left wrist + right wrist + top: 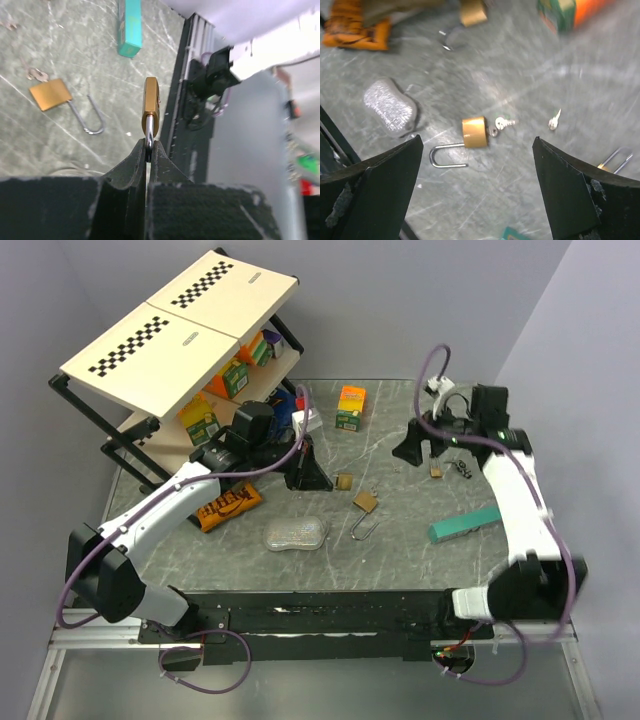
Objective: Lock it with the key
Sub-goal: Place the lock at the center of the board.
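Note:
My left gripper (pixel 149 148) is shut on the steel shackle of a small brass padlock (pixel 151 106) and holds it up above the table; both show in the top view, the gripper (pixel 325 480) and the padlock (pixel 344 481). A second brass padlock (pixel 474 132) lies on the table with its shackle (pixel 447 155) swung open; it also shows in the top view (pixel 365 501). Two small keys (pixel 504 122) (pixel 553 120) lie just beside it. My right gripper (pixel 477 141) is open and empty, hovering above this padlock and the keys.
A third padlock (pixel 437 471) lies near the right gripper (pixel 424 452). A silver pouch (pixel 297 533), an orange snack packet (pixel 227 506), a teal box (pixel 465 525) and an orange-green carton (pixel 350 407) lie on the table. A shelf (pixel 180 330) stands back left.

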Controlling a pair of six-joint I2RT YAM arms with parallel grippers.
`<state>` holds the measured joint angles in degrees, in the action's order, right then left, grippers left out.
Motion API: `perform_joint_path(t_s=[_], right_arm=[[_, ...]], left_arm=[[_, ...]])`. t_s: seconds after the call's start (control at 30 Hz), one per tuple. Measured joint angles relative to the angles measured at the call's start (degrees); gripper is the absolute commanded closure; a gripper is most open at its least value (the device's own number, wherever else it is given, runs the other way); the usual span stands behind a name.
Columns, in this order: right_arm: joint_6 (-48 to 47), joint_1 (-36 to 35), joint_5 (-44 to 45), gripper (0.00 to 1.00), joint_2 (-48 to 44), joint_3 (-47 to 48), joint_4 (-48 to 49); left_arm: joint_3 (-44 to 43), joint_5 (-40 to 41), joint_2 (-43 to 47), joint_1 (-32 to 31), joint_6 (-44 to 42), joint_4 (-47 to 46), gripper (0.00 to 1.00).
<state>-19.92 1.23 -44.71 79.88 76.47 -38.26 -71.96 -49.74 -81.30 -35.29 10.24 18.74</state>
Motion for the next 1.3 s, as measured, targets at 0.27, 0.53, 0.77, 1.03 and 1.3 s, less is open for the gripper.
perform_joint_path(t_s=[0.27, 0.53, 0.77, 1.03, 1.3], right_arm=[[-14.45, -12.09, -3.45, 0.01, -27.23, -15.23, 4.28], [-25.29, -26.6, 2.58, 0.06, -33.92, -19.5, 6.25], [-32.74, -31.98, 7.1, 0.23, -32.11, -19.54, 6.29], [-36.41, -36.2, 11.56, 0.26, -31.5, -21.81, 6.34], [-36.72, -37.27, 15.45, 0.32, -29.51, -23.45, 7.56]], left_arm=[[0.0, 0.61, -0.31, -0.35, 10.69, -1.68, 0.99], [0.0, 3.17, -0.7, -4.81, 13.16, -1.68, 0.99], [-0.04, 5.07, -2.14, -6.58, 14.73, -1.51, 0.99], [-0.07, 6.05, -3.08, -6.56, 16.65, -1.73, 0.99], [-0.07, 6.01, -3.72, -6.56, 17.66, -1.9, 0.99]])
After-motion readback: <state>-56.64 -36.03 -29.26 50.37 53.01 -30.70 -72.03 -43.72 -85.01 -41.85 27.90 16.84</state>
